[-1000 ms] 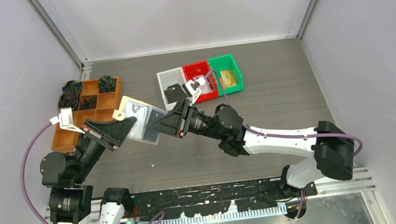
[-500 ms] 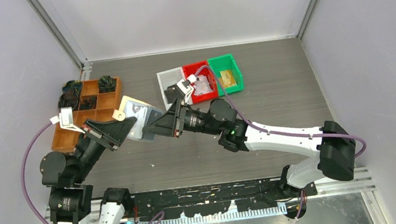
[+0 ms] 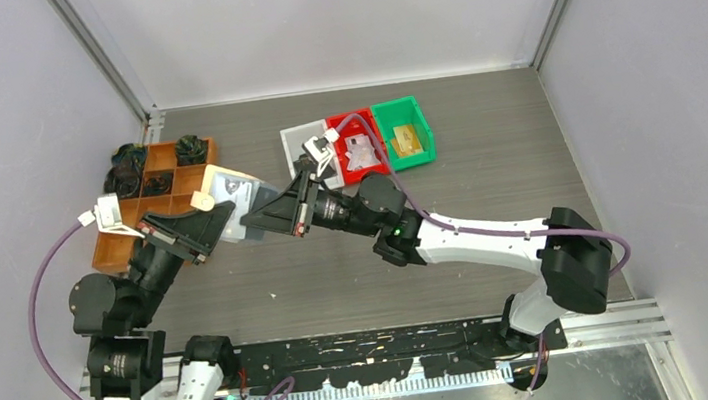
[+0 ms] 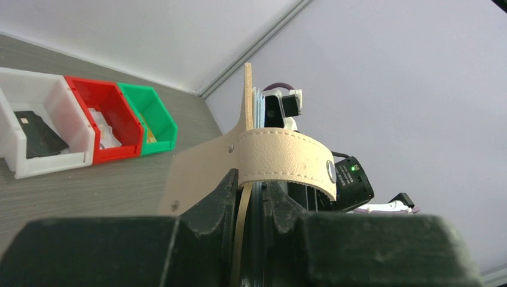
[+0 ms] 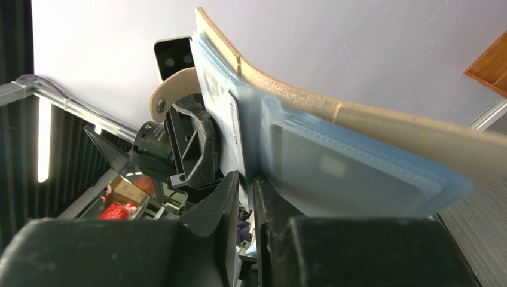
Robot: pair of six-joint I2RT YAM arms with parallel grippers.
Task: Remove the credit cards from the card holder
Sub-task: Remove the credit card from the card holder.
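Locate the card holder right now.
Top view, left of centre: the card holder is pinched between the left pincer and right pincer, just right of the brown compartment tray.

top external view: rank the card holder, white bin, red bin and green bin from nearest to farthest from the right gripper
From the right gripper:
1. card holder, pinched at its tips, left of centre
2. white bin, just beyond the gripper, left end of the row
3. red bin, middle of the row
4. green bin, right end of the row
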